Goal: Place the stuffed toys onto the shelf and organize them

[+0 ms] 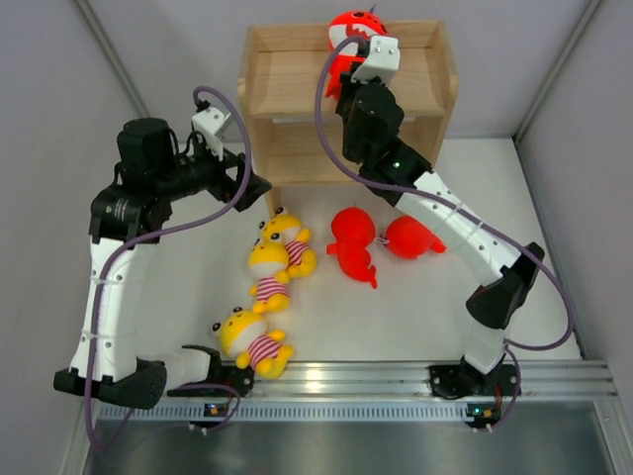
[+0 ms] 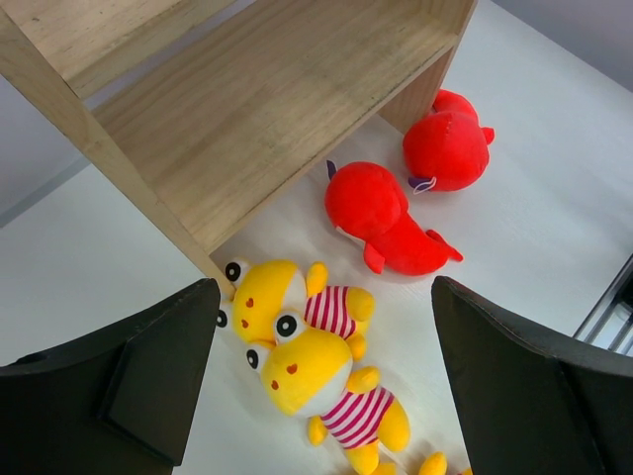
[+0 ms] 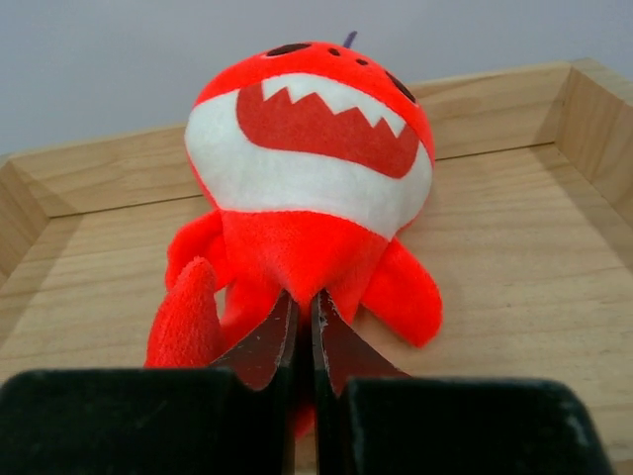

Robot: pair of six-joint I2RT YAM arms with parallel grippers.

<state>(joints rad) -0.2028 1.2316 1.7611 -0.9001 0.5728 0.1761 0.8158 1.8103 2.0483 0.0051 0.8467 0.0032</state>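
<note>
My right gripper (image 3: 304,307) is shut on a red shark (image 3: 307,188) and holds it upright over the top tier of the wooden shelf (image 1: 282,69); the shark also shows in the top view (image 1: 353,35). Two more red sharks (image 1: 353,242) (image 1: 413,237) lie on the table in front of the shelf. Three yellow striped creatures (image 1: 287,237) (image 1: 269,275) (image 1: 249,341) lie in a line at the left. My left gripper (image 2: 321,386) is open and empty, hovering above two yellow creatures (image 2: 287,297) (image 2: 321,386) near the shelf's front left corner.
The shelf's lower tier (image 2: 277,109) is bare. A metal rail (image 1: 396,381) runs along the table's near edge. Grey walls close in left and right.
</note>
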